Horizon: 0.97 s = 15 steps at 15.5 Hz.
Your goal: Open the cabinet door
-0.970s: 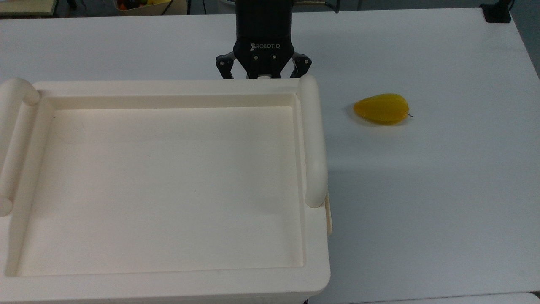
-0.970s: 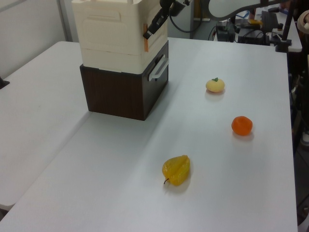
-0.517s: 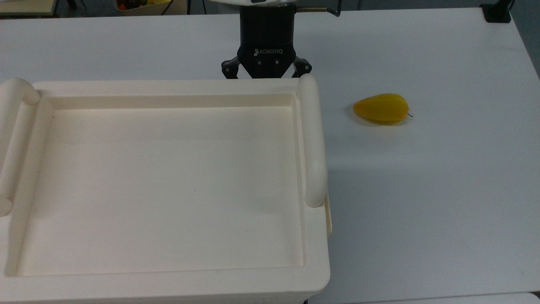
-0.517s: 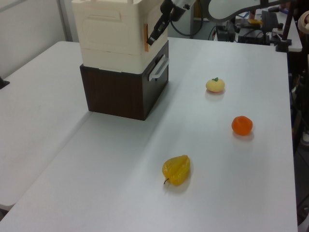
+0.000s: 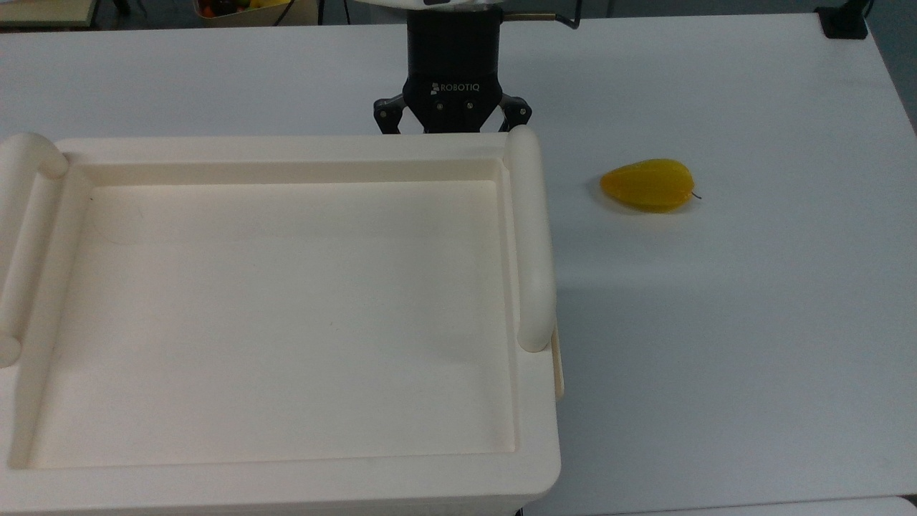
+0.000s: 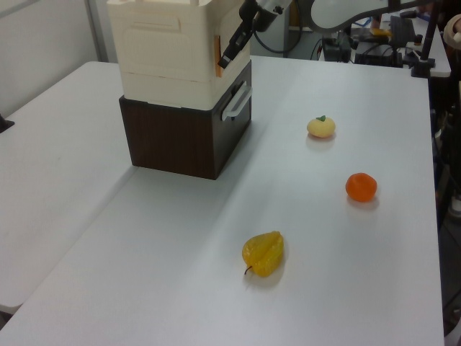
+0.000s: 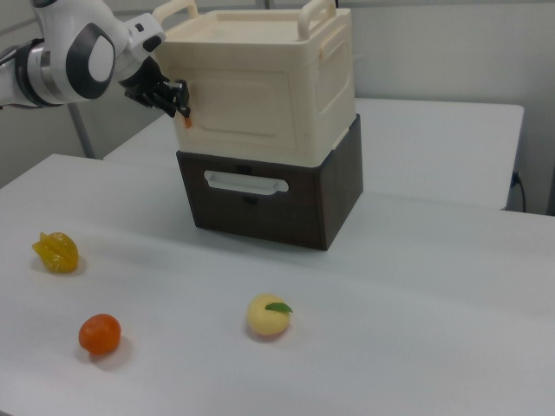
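Note:
The cabinet (image 7: 260, 52) is a cream box with a tray top (image 5: 286, 315) and bar handles, standing on a dark brown drawer unit (image 7: 260, 195). Its cabinet door (image 7: 247, 104) is the flat cream panel on the face above the drawer, lying flush. A small orange tab (image 7: 186, 122) marks the door's edge at the right view's left. My gripper (image 7: 180, 102) hangs against that edge just above the tab (image 6: 217, 56). Its linkages are splayed open in the top view (image 5: 451, 127), with the tips hidden behind the cabinet rim.
A yellow fruit (image 5: 648, 185) lies on the white table (image 5: 752, 322) at the top view's right. An orange (image 6: 361, 187) and a pale yellow fruit (image 6: 320, 127) lie farther out. A white drawer handle (image 7: 245, 182) sits below the door.
Over the last second my gripper dropped lower along the door's edge, toward the orange tab. It has barely moved in the last half second. The door and fruits have not moved.

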### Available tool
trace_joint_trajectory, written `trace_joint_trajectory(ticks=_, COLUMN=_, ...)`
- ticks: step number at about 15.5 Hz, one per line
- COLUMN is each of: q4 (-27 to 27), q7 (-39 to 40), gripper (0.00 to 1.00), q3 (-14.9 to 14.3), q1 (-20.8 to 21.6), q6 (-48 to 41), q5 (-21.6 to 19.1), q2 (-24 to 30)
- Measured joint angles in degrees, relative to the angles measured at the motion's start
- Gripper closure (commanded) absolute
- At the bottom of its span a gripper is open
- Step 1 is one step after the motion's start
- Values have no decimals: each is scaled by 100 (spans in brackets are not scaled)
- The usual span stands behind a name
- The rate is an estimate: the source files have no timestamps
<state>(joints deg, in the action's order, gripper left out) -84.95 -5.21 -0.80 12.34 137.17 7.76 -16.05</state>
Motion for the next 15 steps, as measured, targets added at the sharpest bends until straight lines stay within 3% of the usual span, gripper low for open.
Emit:
trace_joint_trajectory(ticks=7, q4=4, q7=-1, gripper=67, q3=0, q1=1, q6=322, q5=0, q2=-2)
trace_joint_trajectory(ticks=15, q4=0, q7=-4, gripper=86, q3=-12, q1=-10, q6=354, q5=4, q2=0)
